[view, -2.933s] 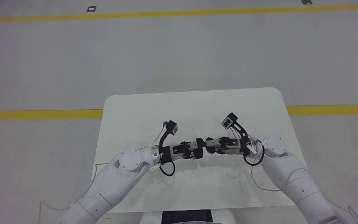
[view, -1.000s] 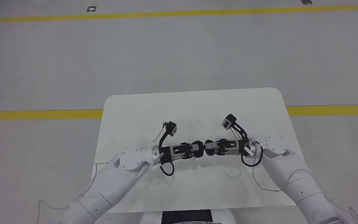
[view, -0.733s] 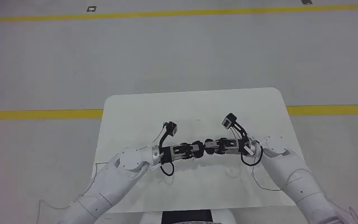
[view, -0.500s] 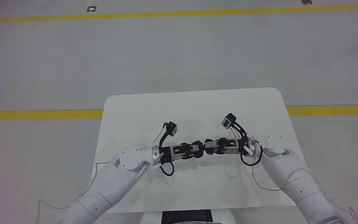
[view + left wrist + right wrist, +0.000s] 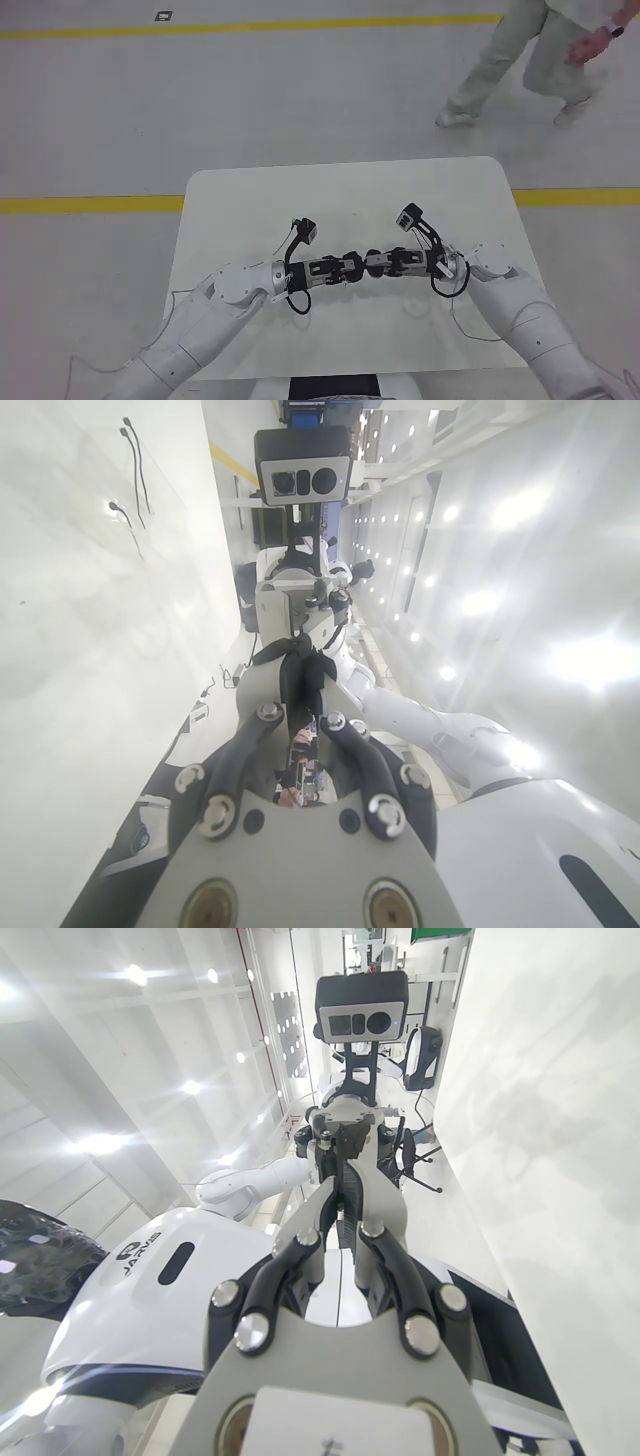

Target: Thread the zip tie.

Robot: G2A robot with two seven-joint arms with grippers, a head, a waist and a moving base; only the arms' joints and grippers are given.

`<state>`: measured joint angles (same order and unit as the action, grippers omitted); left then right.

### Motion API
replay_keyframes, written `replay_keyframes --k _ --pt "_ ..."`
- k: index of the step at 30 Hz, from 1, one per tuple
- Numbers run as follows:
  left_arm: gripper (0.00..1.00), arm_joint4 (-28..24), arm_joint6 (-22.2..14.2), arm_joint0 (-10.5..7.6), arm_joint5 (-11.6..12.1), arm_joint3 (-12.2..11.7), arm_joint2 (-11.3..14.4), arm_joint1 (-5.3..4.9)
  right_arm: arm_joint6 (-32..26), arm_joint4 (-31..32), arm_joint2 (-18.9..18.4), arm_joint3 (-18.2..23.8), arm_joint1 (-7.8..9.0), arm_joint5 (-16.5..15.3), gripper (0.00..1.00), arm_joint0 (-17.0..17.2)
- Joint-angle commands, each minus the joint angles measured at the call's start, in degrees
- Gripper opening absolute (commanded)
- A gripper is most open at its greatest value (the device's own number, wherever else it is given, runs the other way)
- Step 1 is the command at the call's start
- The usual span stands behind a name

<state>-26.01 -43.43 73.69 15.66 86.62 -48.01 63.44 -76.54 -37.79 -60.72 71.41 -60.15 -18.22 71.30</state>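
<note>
Over the middle of the white table (image 5: 250,210) my two grippers meet tip to tip. My left gripper (image 5: 358,265) comes from the left and my right gripper (image 5: 374,262) from the right. In the left wrist view my left gripper (image 5: 300,680) is shut, its dark fingers (image 5: 260,730) converging on a thin black zip tie (image 5: 300,700). My right gripper (image 5: 343,1178) is shut too, with a thin dark strip of the zip tie (image 5: 343,1228) between its ribbed pads (image 5: 356,1188). The tips overlap, so the tie's head and tail are hidden.
Spare black zip ties (image 5: 136,465) lie on the table beyond the grippers, with another one (image 5: 122,514) beside them. The table's far half and both side margins (image 5: 470,200) are bare. Yellow floor lines run behind the table.
About three seconds ago the right wrist sat slightly higher and more bent; it has levelled out toward the left gripper. Over the last second neither arm has visibly moved.
</note>
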Motion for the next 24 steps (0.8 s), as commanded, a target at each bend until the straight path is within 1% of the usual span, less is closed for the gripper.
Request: replay_keyframes --k 1,7,8,9,10,14,17,20,21,22,23,24 --pt "0.00 0.0 0.0 0.01 0.0 0.0 0.0 -0.02 -0.1 0.0 0.0 0.1 0.00 0.0 0.00 0.0" --pt "0.00 -0.1 0.0 0.01 -0.1 0.0 0.1 -0.06 -0.3 0.1 -0.1 0.2 -0.03 0.0 0.00 0.1" --pt "0.00 -0.1 0.0 0.02 0.0 0.0 0.1 -0.06 -0.3 0.1 -0.1 0.2 -0.04 0.1 0.05 0.1" --pt "0.00 -0.1 0.0 0.03 0.0 0.0 0.1 -0.07 -0.3 0.1 -0.1 0.1 -0.05 0.2 0.44 0.1" --pt "0.00 -0.1 0.0 0.03 0.0 -0.1 0.1 -0.08 -0.1 0.0 -0.2 0.1 -0.07 0.3 1.00 0.2" --pt "0.00 0.3 0.2 0.02 0.2 -0.1 0.0 -0.13 0.3 -0.1 -0.3 0.0 -0.10 0.5 1.00 0.2" --pt "0.00 2.1 0.5 -0.15 0.5 -0.1 0.0 -0.24 0.8 -0.1 -0.8 -0.5 -0.05 0.7 1.00 0.1" --pt "0.00 6.5 1.3 -0.31 1.6 0.4 -0.1 -0.49 1.4 -0.2 -1.8 -1.2 0.13 0.8 1.00 0.1" --pt "0.00 8.0 1.7 -0.27 2.4 0.7 -0.2 -0.56 1.7 -0.2 -2.2 -1.4 0.20 0.9 1.00 0.1" --pt "0.00 9.8 2.1 -0.28 3.8 1.2 -0.3 -0.65 2.1 -0.2 -2.7 -1.7 0.28 1.0 1.00 0.1" --pt "0.00 11.6 2.6 -0.22 3.8 1.7 -0.4 -0.74 2.2 -0.3 -3.0 -1.7 0.34 1.2 1.00 0.2" --pt "0.00 14.8 3.4 -0.17 3.8 2.8 -0.5 -0.87 2.7 -0.5 -3.5 -2.1 0.42 1.5 1.00 0.2"
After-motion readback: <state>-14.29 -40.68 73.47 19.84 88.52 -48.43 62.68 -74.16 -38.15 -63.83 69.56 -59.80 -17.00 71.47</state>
